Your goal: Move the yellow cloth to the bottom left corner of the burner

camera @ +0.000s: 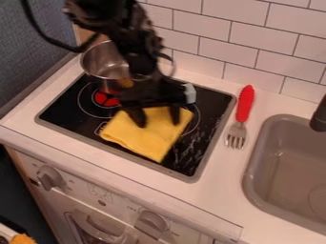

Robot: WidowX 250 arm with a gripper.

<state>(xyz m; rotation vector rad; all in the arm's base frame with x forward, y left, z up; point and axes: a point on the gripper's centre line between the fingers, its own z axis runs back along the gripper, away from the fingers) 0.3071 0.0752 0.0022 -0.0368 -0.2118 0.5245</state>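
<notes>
The yellow folded cloth [145, 138] lies on the black glass cooktop [66, 112], spanning its middle and front part, one corner pointing toward the front rim. Above it hangs the black two-finger gripper [157, 123] — released, its fingers spread apart over the cloth's rear portion; whether they touch the fabric I cannot tell. A stainless-steel saucepan [102, 59] stands at the rear left of the cooktop, near a red burner mark [105, 98]. Whitish streaks [191, 152] mark the right part of the glass. A red-handled fork [243, 107] lies between cooktop and sink [258, 157], tines toward the counter's front — a black faucet [319, 116] is at the sink's rear.
</notes>
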